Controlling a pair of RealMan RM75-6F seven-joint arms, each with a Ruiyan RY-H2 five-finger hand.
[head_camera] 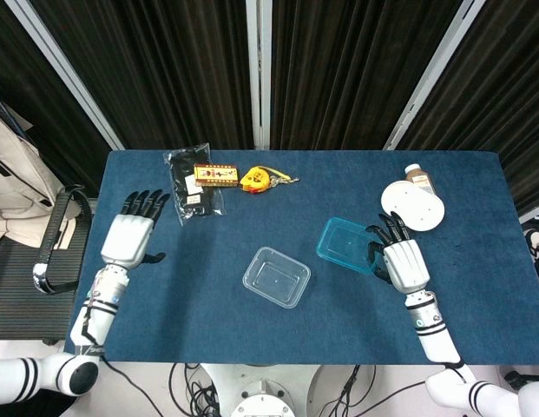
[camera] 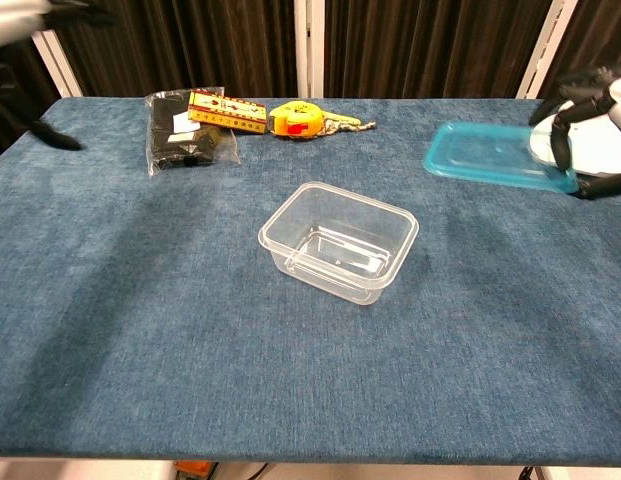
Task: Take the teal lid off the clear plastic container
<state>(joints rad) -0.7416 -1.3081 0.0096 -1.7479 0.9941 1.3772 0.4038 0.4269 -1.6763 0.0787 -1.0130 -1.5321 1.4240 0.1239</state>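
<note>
Teal lid [head_camera: 345, 244] sits pinched in right hand [head_camera: 403, 263] fingers [camera: 562, 133]

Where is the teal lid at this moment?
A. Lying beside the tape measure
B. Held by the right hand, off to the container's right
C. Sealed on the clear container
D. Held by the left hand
B: the right hand grips the teal lid by its edge, well apart from the open clear plastic container; the left hand is empty.
</note>
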